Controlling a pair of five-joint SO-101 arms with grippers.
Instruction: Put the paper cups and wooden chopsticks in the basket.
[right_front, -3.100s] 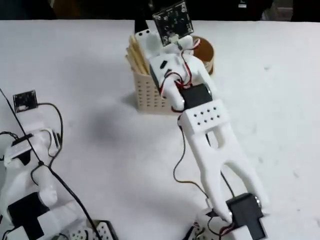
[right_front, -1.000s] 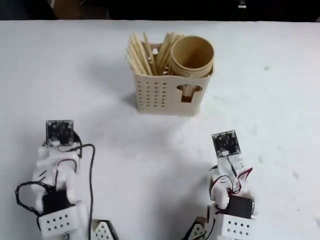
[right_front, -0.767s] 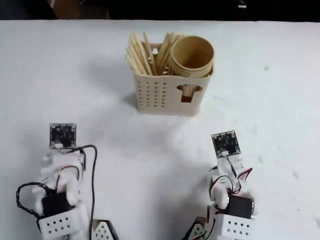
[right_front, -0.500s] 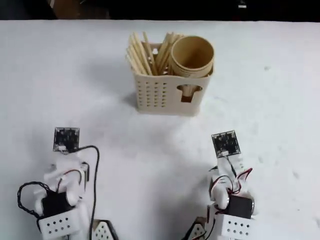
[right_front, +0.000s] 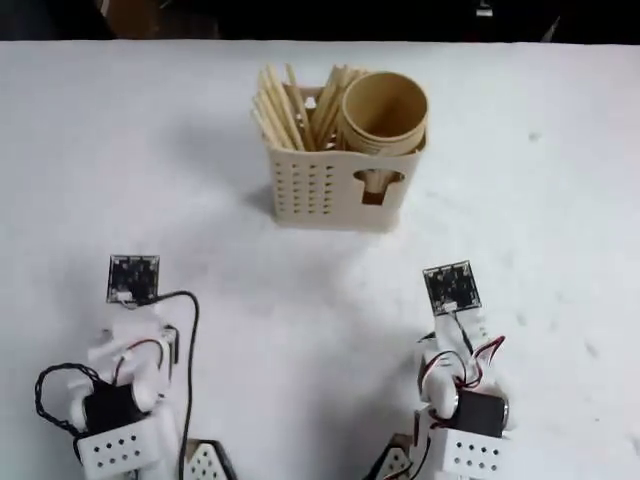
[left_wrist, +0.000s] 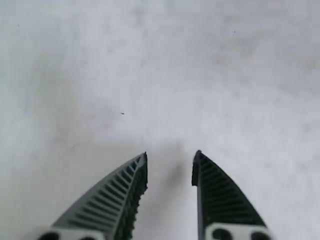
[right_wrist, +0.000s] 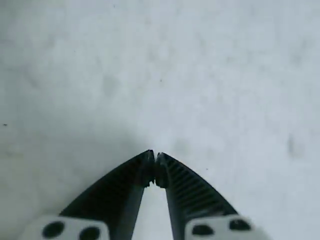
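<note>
Evidently idle because finished: left pincer (left_wrist: 170, 154) spread, right pincer (right_wrist: 154, 155) pressed together; well ahead, basket (right_front: 320, 190) holds paper cups (right_front: 385, 108) and wooden chopsticks (right_front: 290, 110).

The left arm's white plastic shell (right_front: 125, 395) carries a black servo block (right_front: 105, 408), a long black cable (right_front: 196, 325) and a small black square circuit board (right_front: 133, 279). The right arm's white plastic shell (right_front: 455, 378) bears a like black board (right_front: 451, 288), thin red and white wires (right_front: 470, 362) and a white plate dotted with round holes (right_front: 470, 458). The left end effector (left_wrist: 170, 161) and right end effector (right_wrist: 154, 161) have dark, ribbed, pointed fingers (left_wrist: 125, 195) on pale bases with round holes
</note>
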